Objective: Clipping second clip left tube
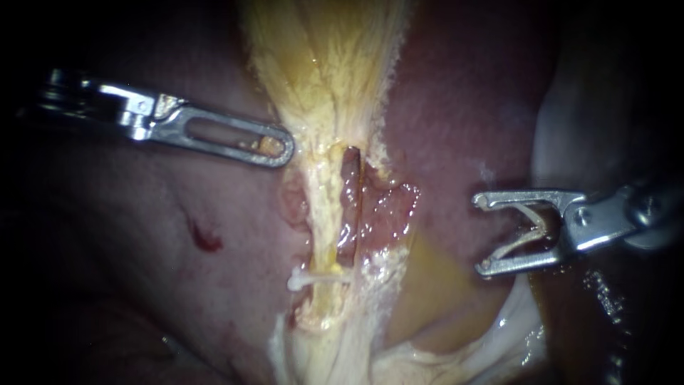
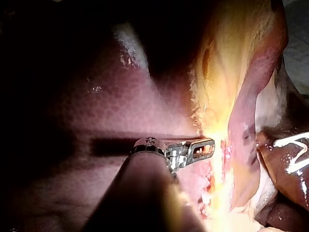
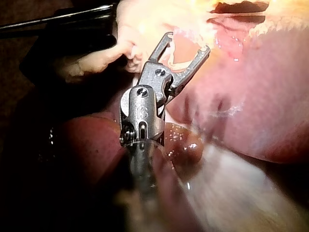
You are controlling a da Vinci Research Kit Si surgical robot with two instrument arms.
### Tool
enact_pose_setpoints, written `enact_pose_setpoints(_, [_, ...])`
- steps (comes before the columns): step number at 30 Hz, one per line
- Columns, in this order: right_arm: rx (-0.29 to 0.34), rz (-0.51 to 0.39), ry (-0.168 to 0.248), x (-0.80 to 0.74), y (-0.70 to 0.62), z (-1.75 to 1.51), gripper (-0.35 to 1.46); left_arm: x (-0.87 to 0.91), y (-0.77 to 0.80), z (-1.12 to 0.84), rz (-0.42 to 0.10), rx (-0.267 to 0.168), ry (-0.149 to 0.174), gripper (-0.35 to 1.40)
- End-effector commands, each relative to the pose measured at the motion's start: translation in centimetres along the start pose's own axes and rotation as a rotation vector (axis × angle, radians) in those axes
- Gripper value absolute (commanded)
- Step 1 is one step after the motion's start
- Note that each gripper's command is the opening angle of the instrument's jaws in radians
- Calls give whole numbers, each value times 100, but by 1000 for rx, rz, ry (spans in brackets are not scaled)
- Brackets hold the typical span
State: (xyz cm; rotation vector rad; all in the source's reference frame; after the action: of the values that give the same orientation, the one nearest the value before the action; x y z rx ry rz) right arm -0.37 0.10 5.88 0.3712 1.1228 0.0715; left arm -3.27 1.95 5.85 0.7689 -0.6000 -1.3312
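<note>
Two tubes run down the middle of the dissected bed: a pale yellow left tube and a dark reddish right tube. A white clip sits across the left tube low down. My left instrument lies to the upper left of the tubes, its slotted jaws together on the edge of the yellowish tissue; it also shows in the left wrist view. My right instrument stands well right of the tubes, its jaws wide apart and carrying a white clip, seen too in the right wrist view.
Dark red liver lies on the left with a small blood spot, and more liver lies upper right. Pale fatty tissue spreads along the lower edge. A raw pink patch lies beside the right tube.
</note>
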Motion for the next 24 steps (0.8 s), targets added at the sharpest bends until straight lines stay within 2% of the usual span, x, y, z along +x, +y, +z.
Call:
enact_pose_setpoints(1, [0,0,0,1,0,0,48,-2,-2,-7,-4,4,-7,-35])
enact_pose_setpoints(4, [0,0,0,1,0,0,48,-4,-5,-23,-7,10,-9,-35])
enact_pose_setpoints(9, [0,0,0,1,0,0,48,-2,-10,-34,-9,19,-11,-35])
enact_pose_setpoints(16, [0,0,0,2,0,-1,48,-1,-21,-43,-20,34,-20,-35])
enact_pose_setpoints(24, [0,1,-3,4,-2,1,48,-1,-21,-44,-32,34,-19,-35])
